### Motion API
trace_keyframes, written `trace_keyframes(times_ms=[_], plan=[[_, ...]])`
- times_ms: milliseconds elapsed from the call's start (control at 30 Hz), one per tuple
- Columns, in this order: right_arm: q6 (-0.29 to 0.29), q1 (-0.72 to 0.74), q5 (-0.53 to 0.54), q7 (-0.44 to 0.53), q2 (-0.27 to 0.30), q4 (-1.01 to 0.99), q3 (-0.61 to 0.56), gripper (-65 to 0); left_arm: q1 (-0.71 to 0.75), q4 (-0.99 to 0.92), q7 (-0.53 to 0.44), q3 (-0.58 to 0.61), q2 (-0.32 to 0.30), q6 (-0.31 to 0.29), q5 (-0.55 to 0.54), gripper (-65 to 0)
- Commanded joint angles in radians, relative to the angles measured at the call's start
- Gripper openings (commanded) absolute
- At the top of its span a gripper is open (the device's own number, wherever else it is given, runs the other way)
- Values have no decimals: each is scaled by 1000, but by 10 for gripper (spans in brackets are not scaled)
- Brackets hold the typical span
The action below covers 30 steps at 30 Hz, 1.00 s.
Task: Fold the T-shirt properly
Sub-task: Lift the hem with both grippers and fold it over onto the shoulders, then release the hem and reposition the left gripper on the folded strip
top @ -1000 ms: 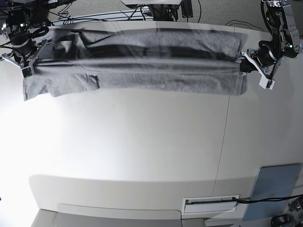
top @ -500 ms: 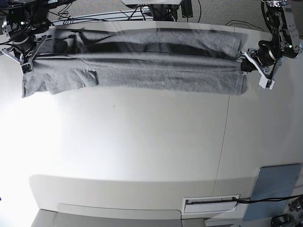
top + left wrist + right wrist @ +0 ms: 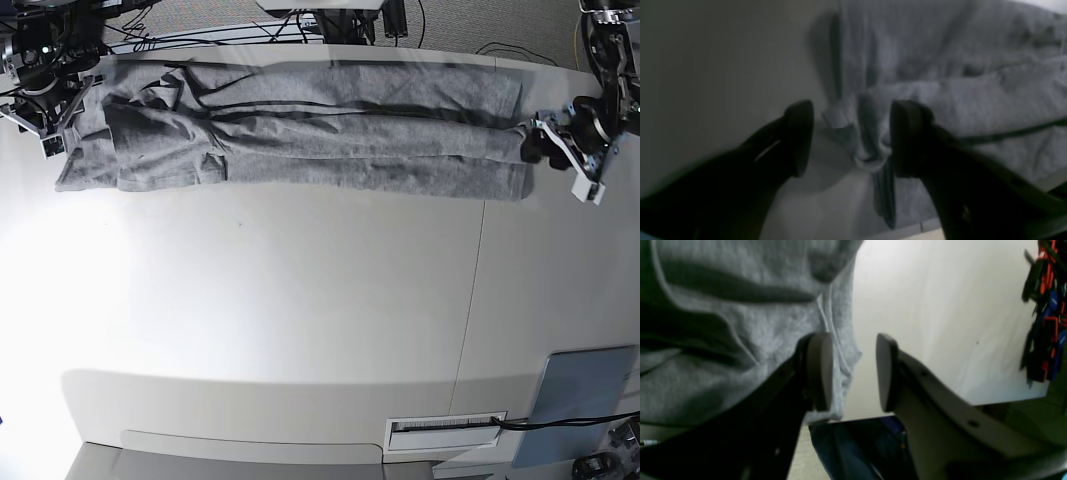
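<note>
The heather-grey T-shirt (image 3: 300, 145) lies in a long lengthwise-folded band along the table's far edge, plain side showing. In the base view my left gripper (image 3: 548, 150) is at the shirt's right end. In the left wrist view the left gripper (image 3: 851, 136) is open, and a bunched fold of the T-shirt (image 3: 870, 133) stands loose between its fingers. My right gripper (image 3: 58, 120) is at the shirt's left end. In the right wrist view the right gripper (image 3: 853, 370) is open too, with the T-shirt's (image 3: 740, 340) hem lying against its left pad (image 3: 820, 370).
The white table (image 3: 300, 320) has a seam (image 3: 470, 300) running front to back on the right. A grey pad (image 3: 582, 405) and a white labelled slot (image 3: 445, 430) sit at the front right. Cables (image 3: 300, 25) lie behind the table, with orange and blue ones (image 3: 1043, 323) off its edge.
Both grippers have opened and let go of the shirt. The band, held taut before, has dropped and lies slack on the table. The left arm has shifted slightly outward.
</note>
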Motion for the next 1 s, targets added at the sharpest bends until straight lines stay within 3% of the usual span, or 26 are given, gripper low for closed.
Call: trace_keyframes(times_ms=[0,367,533,700,767,900,967], plan=[[-8,-1,-5,14,17,11,11,-428,-4,15,-22,-9,-16,-2,-16,-280],[-9,-1,-5,11,17,11,11,-428,-7,-151,-58,-7,27,-20,-47,-280],[-9,0,-5,11,17,11,11,-428,-7,-211,69,-7,28,-131,-267,-280],[-9,-1,-5,10,17,11,11,-428,-7,-212,95,-6,29,-159,-378,-283],[-9,-1,-5,10,17,11,11,-428,-7,-212,67,-6,29,-157,-376,-341],[-9,-1,-5,-5,17,11,11,-428,-7,-212,-5,-6,29,-112,-307,-573],[-9,-1,-5,-14,17,11,11,-428,-7,-212,-31,-6,29,-85,-260,-650]])
